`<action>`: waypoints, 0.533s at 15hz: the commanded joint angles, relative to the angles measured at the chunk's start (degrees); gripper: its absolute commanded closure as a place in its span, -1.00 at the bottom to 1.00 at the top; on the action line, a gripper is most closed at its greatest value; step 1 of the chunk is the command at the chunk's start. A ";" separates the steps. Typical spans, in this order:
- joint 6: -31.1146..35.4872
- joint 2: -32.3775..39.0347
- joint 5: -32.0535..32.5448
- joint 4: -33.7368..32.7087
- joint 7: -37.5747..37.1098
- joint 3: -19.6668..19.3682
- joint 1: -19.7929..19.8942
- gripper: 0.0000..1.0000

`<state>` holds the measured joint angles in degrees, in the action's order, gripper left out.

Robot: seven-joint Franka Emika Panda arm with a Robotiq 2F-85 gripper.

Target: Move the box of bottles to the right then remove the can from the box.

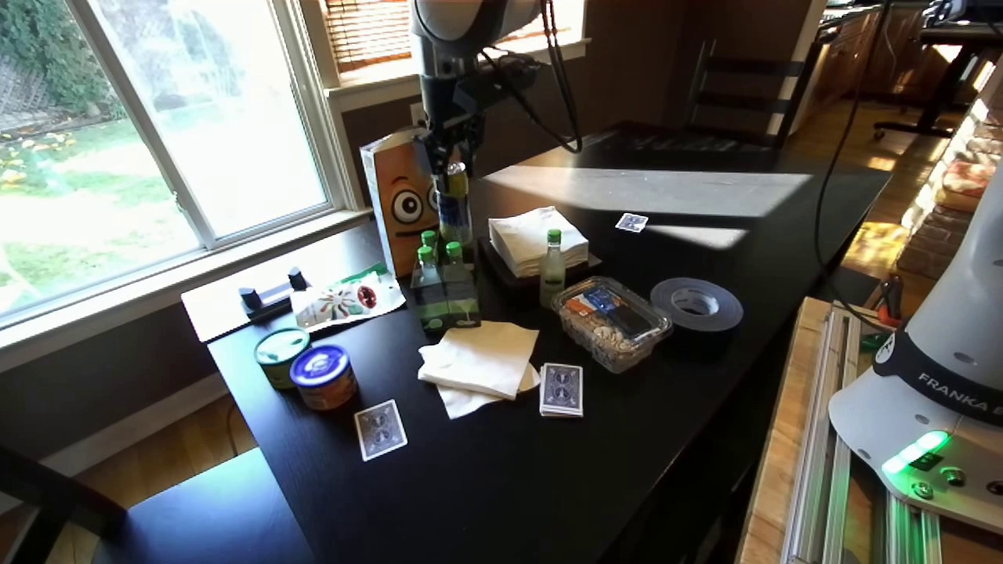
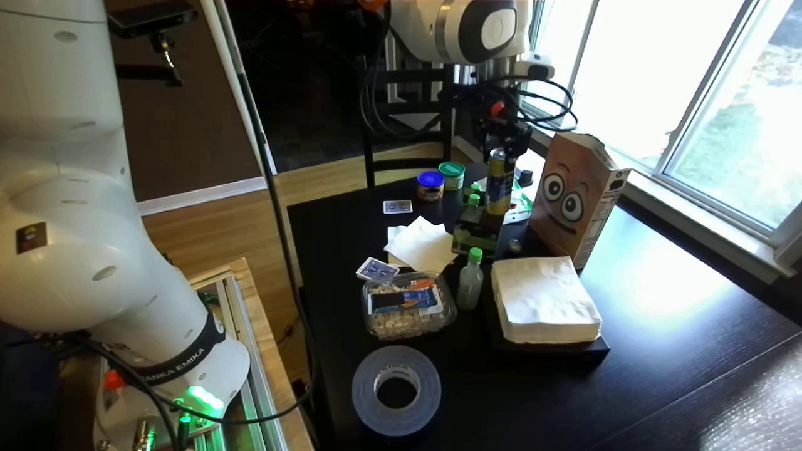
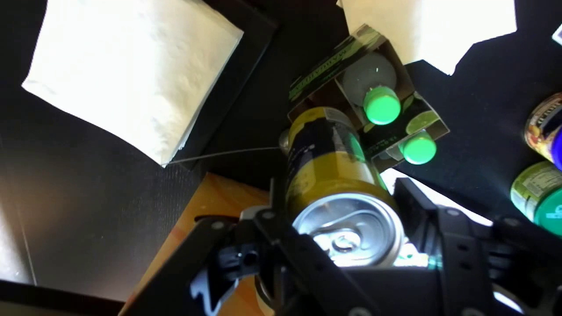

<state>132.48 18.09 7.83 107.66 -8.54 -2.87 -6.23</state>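
Pinching the can (image 3: 338, 171) between your fingers (image 3: 415, 197), you have its long axis pointing down from them toward the box of bottles (image 1: 448, 307) underneath.

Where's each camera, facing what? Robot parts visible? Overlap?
Exterior view: raised, nearer the blue-lidded canister, facing across the table; robot base right, arm top.
Exterior view: raised, nearer the duct tape, facing across the table; arm, robot base left.
Wrist view: looking down past the pincer onto drink can, bottle carrier.
Both exterior views share these three.
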 commanded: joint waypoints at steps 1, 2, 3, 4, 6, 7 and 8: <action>-2.75 -3.91 5.17 -0.31 -0.74 1.46 -1.83 0.25; -2.84 -4.14 5.64 -0.50 -0.21 2.27 -2.26 0.25; -2.52 -4.12 6.02 -0.64 0.00 3.02 -2.67 0.25; -2.04 -4.06 6.15 -0.69 0.45 3.83 -2.98 0.25; -1.66 -3.80 6.65 -0.89 0.89 5.31 -3.93 0.25; -1.70 -3.69 7.04 -1.02 1.06 5.93 -4.39 0.25; -1.66 -3.47 6.91 -1.24 1.82 6.70 -4.78 0.25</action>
<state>131.27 14.74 12.94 107.57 -8.29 2.27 -10.06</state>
